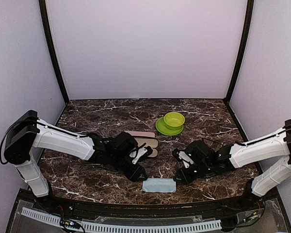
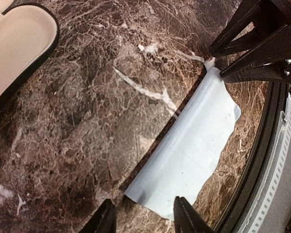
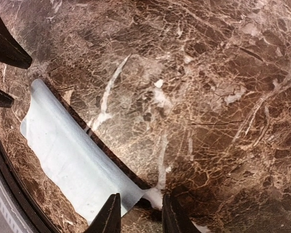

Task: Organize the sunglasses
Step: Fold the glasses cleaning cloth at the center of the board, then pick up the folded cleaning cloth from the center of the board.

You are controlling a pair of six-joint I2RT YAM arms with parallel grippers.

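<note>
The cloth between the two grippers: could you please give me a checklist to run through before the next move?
1. Cloth lies on the table near its front edge: ok.
2. Left gripper open, fingertips astride one end of the cloth: ok.
3. Right gripper open, astride the other end: ok.
4. Case lies open, apart from the cloth: ok.
5. Sunglasses in view: cannot tell; no view shows them clearly.
</note>
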